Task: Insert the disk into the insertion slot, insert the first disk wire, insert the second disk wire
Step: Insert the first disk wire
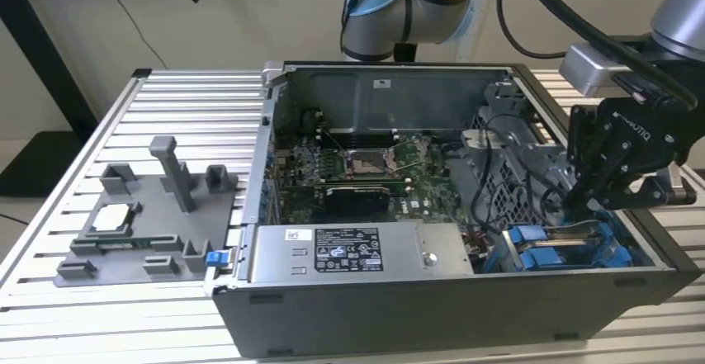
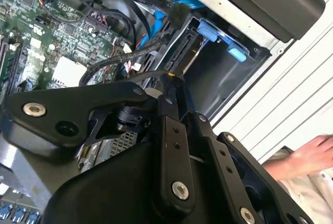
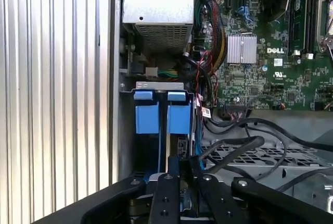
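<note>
The disk (image 3: 179, 119) stands in the grey insertion slot (image 3: 158, 85) at the case's front corner, its blue carrier front showing (image 1: 532, 234). A second blue-fronted carrier (image 3: 147, 117) sits beside it. My gripper (image 3: 182, 164) hangs just over the disk's connector edge (image 2: 180, 51), at the exterior view's right (image 1: 575, 201). Its fingers (image 2: 167, 86) are shut on the end of a black disk wire (image 2: 112, 78), which trails back over the perforated cage (image 3: 237, 155). How the wire end meets the disk's connector is hidden by the fingers.
The open computer case (image 1: 441, 314) lies on a ribbed metal table (image 1: 177, 100), with the power supply (image 1: 352, 252) next to the drive bay. Loose black cables (image 3: 244, 125) cross beside the motherboard (image 3: 260, 78). A grey fixture (image 1: 154, 215) stands at the exterior view's left. A person's hand (image 2: 312, 156) rests outside the case.
</note>
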You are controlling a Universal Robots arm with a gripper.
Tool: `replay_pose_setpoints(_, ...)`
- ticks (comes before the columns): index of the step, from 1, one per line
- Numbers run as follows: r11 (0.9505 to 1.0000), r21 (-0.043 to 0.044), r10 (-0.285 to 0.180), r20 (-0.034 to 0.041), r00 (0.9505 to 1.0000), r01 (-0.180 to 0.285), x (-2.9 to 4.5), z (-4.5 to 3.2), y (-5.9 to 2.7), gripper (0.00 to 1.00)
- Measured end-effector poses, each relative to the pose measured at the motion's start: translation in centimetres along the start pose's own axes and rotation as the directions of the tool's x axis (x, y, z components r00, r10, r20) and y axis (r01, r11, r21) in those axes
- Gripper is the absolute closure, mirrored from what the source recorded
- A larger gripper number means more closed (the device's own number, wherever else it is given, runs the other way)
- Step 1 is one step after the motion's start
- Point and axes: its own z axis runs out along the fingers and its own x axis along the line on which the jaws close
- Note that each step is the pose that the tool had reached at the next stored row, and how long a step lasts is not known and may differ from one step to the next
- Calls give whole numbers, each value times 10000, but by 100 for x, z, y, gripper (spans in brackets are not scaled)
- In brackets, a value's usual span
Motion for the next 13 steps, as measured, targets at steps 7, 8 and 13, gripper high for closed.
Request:
replay_pose_setpoints(7, 9998, -199, -5, 1, 10000, 5, 6, 26, -76, 100)
replay_pose_setpoints(8, 9997, -224, -6, 1, 10000, 6, 6, 30, -87, 100)
replay_pose_setpoints(13, 9997, -254, -4, -1, 10000, 4, 6, 32, -102, 100)
